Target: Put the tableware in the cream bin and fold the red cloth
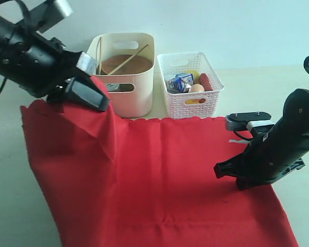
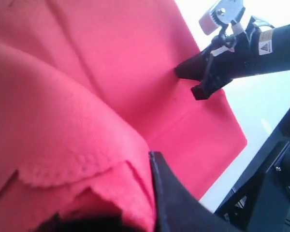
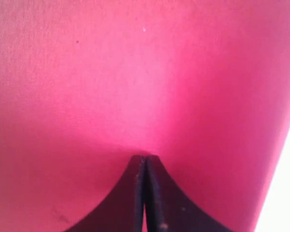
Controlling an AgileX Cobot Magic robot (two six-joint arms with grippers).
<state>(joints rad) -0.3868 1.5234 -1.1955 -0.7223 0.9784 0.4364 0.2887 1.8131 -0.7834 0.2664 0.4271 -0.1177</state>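
Red cloth (image 1: 159,190) fills lower frame, left gripper (image 1: 99,102) clamped on its raised upper-left corner, right gripper (image 1: 220,170) resting shut-jawed at right; fold seemingly starting, corner must carry across.

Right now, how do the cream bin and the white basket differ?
The bin is taller, smooth-walled, and holds the plate and chopsticks; the basket is lower, latticed, and holds food and a carton. Both stand side by side behind the cloth.

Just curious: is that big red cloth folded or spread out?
Mostly spread: the large scalloped red fabric cloth lies flat, one corner held up by the left gripper.
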